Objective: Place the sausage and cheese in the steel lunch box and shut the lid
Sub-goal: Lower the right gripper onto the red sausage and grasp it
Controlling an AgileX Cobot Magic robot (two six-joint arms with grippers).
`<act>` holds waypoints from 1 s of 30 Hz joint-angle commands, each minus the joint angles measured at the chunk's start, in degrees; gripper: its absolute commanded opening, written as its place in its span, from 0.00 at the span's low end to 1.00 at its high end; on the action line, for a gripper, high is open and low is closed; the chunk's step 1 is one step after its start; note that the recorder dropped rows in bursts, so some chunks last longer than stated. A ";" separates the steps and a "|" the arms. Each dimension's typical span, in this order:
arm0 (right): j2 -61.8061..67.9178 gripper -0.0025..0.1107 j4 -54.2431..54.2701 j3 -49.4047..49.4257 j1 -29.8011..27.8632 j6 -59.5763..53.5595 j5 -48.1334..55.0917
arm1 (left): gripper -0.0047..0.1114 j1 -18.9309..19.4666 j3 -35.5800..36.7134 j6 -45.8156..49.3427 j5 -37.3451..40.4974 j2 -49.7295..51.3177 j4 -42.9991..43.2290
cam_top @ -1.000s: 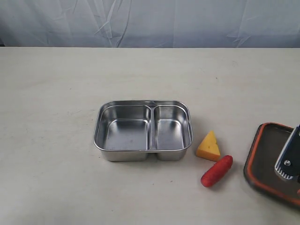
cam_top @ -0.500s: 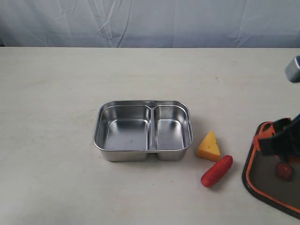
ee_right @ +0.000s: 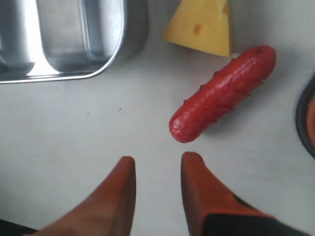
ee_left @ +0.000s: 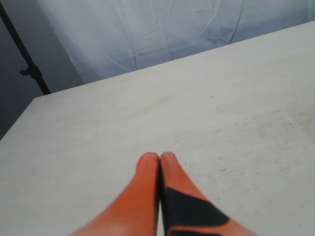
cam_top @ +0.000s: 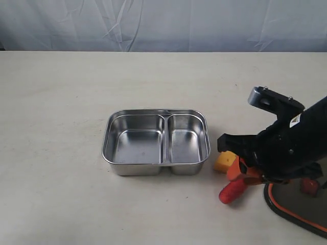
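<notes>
Right gripper (ee_right: 157, 164) hangs half open and empty, just short of the sausage (cam_top: 230, 193), on the bench lower right beside the cheese (cam_top: 223, 162). Looks light, bumpy, might roll, so I'd pinch it mid-length.

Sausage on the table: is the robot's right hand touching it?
Apart. In the right wrist view, a strip of bare table shows between the near end of the sausage and the open right hand.

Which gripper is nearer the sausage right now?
Right. The right gripper is open just short of the sausage, not touching it; the left gripper is shut over the table, with no sausage in its view.
</notes>
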 commanded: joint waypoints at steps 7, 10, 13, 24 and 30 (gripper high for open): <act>8.09 0.30 -2.16 -0.21 0.13 8.07 -2.41 | 0.04 -0.24 -0.06 -0.41 -0.45 -0.28 -0.10; 9.46 0.30 -2.16 -0.21 0.13 9.29 -2.15 | 0.04 -0.24 -0.06 -0.41 -0.45 -0.28 -0.10; 10.69 0.30 -2.32 -0.21 0.13 11.48 -3.22 | 0.04 -0.24 -0.06 -0.41 -0.45 -0.28 -0.10; 14.61 0.30 -3.96 -0.21 0.13 20.55 -5.27 | 0.04 -0.24 -0.06 -0.41 -0.45 -0.28 -0.10; 17.79 0.30 -6.22 -0.21 0.13 22.76 -6.75 | 0.04 -0.94 -0.06 -0.41 -0.38 -0.28 -0.10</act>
